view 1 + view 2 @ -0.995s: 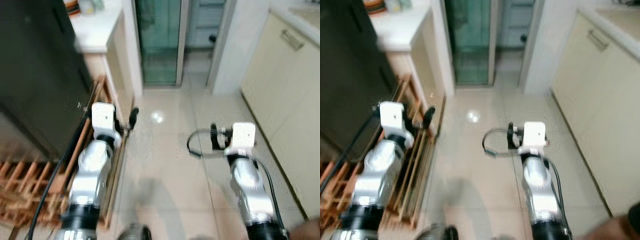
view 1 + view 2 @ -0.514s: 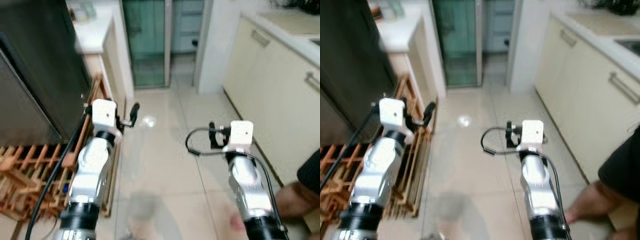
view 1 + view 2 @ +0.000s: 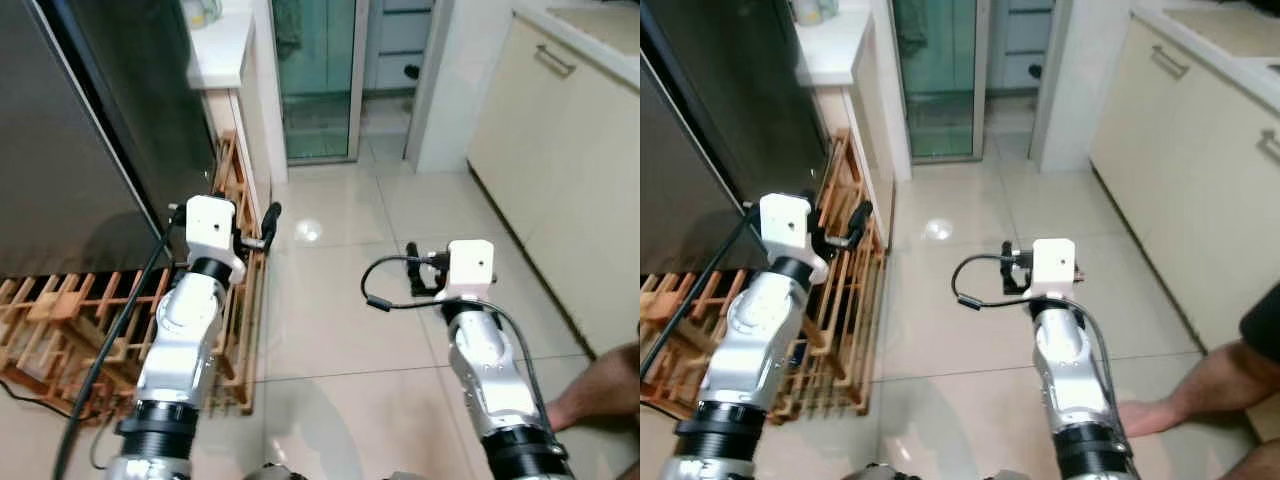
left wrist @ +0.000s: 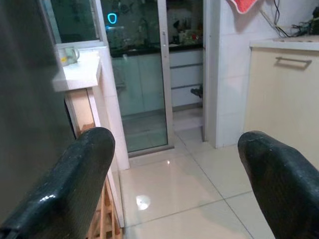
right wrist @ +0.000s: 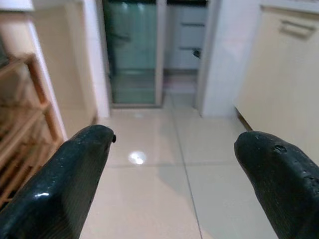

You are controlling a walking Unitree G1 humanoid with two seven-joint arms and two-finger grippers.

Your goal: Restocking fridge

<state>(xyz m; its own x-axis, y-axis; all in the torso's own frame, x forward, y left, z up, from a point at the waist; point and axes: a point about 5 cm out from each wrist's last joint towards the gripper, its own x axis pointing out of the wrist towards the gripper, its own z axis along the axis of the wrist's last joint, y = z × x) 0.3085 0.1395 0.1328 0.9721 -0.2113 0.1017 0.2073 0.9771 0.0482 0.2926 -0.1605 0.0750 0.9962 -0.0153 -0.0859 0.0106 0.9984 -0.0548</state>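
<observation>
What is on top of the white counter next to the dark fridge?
On the white counter stands a clear glass mug near its edge. The head views show blurred jars at the counter's far end, cut off by the frame. The dark fridge hides the rest of the countertop.

Both silver arms reach forward, left hand (image 4: 174,184) and right hand (image 5: 179,184) spread wide, holding nothing.

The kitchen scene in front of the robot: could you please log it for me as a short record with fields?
setting: kitchen with tiled floor
fridge: dark fridge on the robot's left, door shut
rack: wooden rack on the floor beside the fridge
cabinets: cream cabinets on the right
left pincer: left pincer open, holding nothing
right pincer: right pincer open, holding nothing
person: bare forearm and hand at lower right
</observation>
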